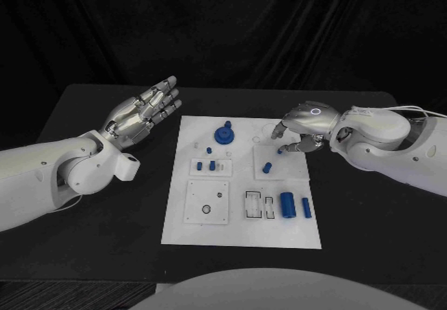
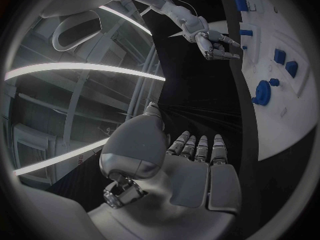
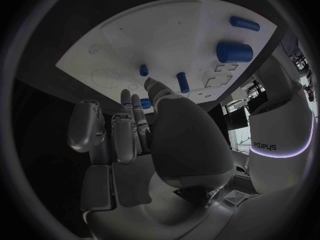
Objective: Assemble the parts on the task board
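Observation:
The white task board [image 1: 244, 223] lies in the middle of the black table. On it are a blue gear [image 1: 225, 134], several small blue pegs [image 1: 212, 166], a short blue peg [image 1: 267, 168], a thick blue cylinder [image 1: 288, 205] and a slim one [image 1: 307, 206]. My right hand [image 1: 303, 129] hangs over the board's far right part, fingers pointing down at a small blue peg [image 1: 281, 152]. That peg [image 3: 145, 104] shows between its thumb and fingers; whether it is pinched I cannot tell. My left hand [image 1: 145, 110] is raised left of the board's far corner, fingers spread, holding nothing.
A square white plate [image 1: 207, 201] with a drawn circle and a block with rectangular slots [image 1: 259, 204] sit on the board's near half. Bare black table surrounds the board on all sides.

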Controlling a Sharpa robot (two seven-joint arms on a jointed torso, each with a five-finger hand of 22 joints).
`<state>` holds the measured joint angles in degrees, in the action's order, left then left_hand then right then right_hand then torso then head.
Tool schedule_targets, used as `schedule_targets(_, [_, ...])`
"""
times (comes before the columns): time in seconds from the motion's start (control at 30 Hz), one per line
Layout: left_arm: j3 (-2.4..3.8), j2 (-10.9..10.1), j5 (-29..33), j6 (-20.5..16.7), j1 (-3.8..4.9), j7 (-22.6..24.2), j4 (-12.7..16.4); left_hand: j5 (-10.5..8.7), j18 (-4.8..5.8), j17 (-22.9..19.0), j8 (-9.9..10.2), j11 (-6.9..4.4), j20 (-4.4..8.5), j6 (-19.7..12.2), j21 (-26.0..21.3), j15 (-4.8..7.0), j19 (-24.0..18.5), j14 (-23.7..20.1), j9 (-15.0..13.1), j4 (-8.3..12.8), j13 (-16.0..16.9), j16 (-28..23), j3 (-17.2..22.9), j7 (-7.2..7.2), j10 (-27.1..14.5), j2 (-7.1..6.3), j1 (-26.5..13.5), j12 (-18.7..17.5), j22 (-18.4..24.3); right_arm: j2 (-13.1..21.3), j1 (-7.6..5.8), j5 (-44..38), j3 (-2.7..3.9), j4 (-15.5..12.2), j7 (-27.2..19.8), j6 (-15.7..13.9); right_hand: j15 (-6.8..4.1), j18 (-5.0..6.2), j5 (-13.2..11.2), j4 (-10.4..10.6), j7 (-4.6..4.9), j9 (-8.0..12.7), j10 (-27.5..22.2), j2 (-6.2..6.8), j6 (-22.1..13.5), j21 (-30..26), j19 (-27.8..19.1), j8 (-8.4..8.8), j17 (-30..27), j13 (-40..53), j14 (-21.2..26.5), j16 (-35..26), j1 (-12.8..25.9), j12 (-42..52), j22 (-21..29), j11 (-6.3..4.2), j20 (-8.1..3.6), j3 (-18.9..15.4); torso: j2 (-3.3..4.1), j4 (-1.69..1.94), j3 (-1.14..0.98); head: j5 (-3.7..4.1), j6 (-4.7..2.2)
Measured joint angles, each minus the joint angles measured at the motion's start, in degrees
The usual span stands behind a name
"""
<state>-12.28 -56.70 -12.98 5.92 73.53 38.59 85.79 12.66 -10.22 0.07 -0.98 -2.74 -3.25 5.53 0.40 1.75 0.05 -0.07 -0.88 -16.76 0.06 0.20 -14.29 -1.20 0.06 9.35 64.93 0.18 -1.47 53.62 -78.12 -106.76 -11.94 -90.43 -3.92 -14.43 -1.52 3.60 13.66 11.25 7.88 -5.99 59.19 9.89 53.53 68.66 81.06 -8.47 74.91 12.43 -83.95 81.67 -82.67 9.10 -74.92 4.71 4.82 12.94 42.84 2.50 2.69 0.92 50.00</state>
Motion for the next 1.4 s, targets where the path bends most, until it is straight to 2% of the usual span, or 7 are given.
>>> schedule_targets(0.03, [0.00, 0.0, 0.0, 0.1, 0.00, 0.0, 0.0, 0.00, 0.00, 0.0, 0.0, 0.36, -0.20, 0.0, 0.0, 0.00, -0.1, 0.0, 0.0, 0.0, 0.0, 0.0, 0.0, 0.00, 0.0, 0.24, 0.2, 0.0, 0.0, 0.0, 0.05, 0.0, 0.00, 0.0, 0.0, 0.1, 0.00, 0.00, 0.0, 0.1, 0.00, 0.0, 0.0, 0.13, 0.0, -0.1, 0.0, 0.00, 0.0, 0.0, 0.0, 0.0, 0.1, 0.0, 0.0, 0.00, 0.00, -0.1, -0.02, -0.02, 0.01, -0.04, 0.00])
schedule_targets(0.2, [0.00, 0.0, 0.1, 0.4, -0.02, 0.0, 0.0, 0.11, 0.00, 0.0, 0.0, 0.40, -1.22, 0.0, 0.0, -0.27, -0.1, 0.2, 0.0, 0.1, 0.0, 0.0, -0.1, 0.00, 0.0, 0.41, 0.4, 0.0, 0.0, -0.1, 0.11, -0.1, 0.02, 0.1, 0.0, 0.5, 0.00, 0.00, 0.0, 0.6, 0.00, 0.2, 0.0, 0.12, 0.0, -0.1, 0.0, 0.50, 0.0, -0.4, 0.0, 0.0, 1.1, -0.3, 0.0, 0.00, 0.00, -0.2, -0.05, -0.03, 0.07, -0.08, 0.00])
schedule_targets(0.3, [0.00, 0.0, 0.2, 0.6, -0.08, 0.0, 0.0, 0.43, 0.01, 0.0, 0.0, 0.41, -1.89, 0.0, 0.0, -1.04, 0.0, 0.0, 0.0, 0.2, 0.0, 0.0, -0.2, 0.00, 0.0, 0.61, 0.6, 0.0, 0.0, -0.1, 0.14, -0.1, 0.02, 0.1, 0.0, 0.7, 0.00, -0.01, 0.0, 0.6, 0.00, 0.2, 0.0, -0.17, 0.0, -0.1, 0.0, 0.83, 0.0, -0.5, 0.0, 0.0, 1.5, -0.3, 0.0, 0.00, 0.00, -0.3, -0.04, 0.03, 0.10, 0.02, 0.00])
schedule_targets(0.5, [0.00, 0.1, 0.2, 1.0, -0.10, 0.1, -0.1, 1.84, 0.00, 0.0, 0.0, 0.61, -3.00, -0.2, 0.0, -1.67, -0.1, 0.0, 0.0, 0.2, 0.0, 0.0, -0.2, 0.20, -0.2, 1.58, 1.6, 0.0, 0.0, -0.1, 0.21, 0.2, 0.02, 0.3, 0.1, 1.2, 0.41, -0.01, 0.0, 0.8, 0.00, 0.3, 0.2, -0.25, 0.0, -0.5, -0.2, 1.09, 0.0, -0.6, 0.0, 0.0, 2.0, -0.5, 0.0, 0.20, 0.20, -0.5, -0.04, 0.13, 0.15, 0.14, 0.01])
schedule_targets(0.73, [0.00, 0.1, 0.2, 1.1, -0.13, 0.1, -0.1, 2.35, 0.00, 0.0, 0.0, 0.61, -3.21, -0.4, 0.0, -1.71, 0.1, 0.0, 0.0, 0.2, 0.0, 0.0, -0.2, 0.40, -0.2, 1.57, 2.1, 0.0, 0.0, -0.1, 0.82, 0.8, 0.02, 0.6, 0.2, 1.6, 0.83, 0.00, 1.9, -0.4, 0.29, 0.4, 0.6, -0.83, 1.1, -0.8, -0.2, 1.33, 0.0, -1.2, 0.0, 0.0, 1.4, -0.8, 0.0, 0.20, 0.62, 0.7, -0.04, 0.04, 0.15, 0.04, 0.01])
schedule_targets(1.07, [0.00, 0.1, 0.3, 1.5, -0.17, 0.1, -0.1, 4.29, 0.01, 0.0, 0.0, 0.80, -3.91, -0.2, 0.0, -2.59, 0.0, 0.1, 0.0, 0.2, 0.0, 0.0, -0.2, 0.62, 0.0, 1.83, 3.8, 0.0, -0.5, -0.9, 1.65, 1.3, 0.00, 1.8, 0.3, 1.8, 0.83, -0.01, 3.2, -2.0, -0.63, -0.6, 2.2, -0.82, 3.9, -1.2, -0.2, 0.97, 0.0, -2.1, 0.0, -0.3, 0.0, -1.1, 0.0, -0.12, 0.62, 2.8, -0.06, -0.01, 0.15, -0.06, 0.01])
schedule_targets(1.4, [0.00, 0.0, 0.3, 2.0, -0.21, 0.1, 0.0, 5.99, 0.00, 0.0, 0.0, 1.50, -4.53, 0.3, 0.0, -3.45, 0.2, 0.1, 0.0, 0.2, 0.0, 0.0, -0.2, 1.09, 0.0, 2.23, 5.3, 0.0, -1.0, -1.6, 2.24, 1.5, 0.02, 2.6, 0.2, 1.4, 0.82, -0.01, 4.0, -2.9, -0.91, -2.1, 4.3, -0.92, 5.8, -1.2, -0.2, 0.09, 0.0, -2.6, 0.0, -0.3, -0.5, -1.1, 0.0, -0.58, 0.62, 4.5, -0.04, 0.04, 0.17, 0.15, 0.01])
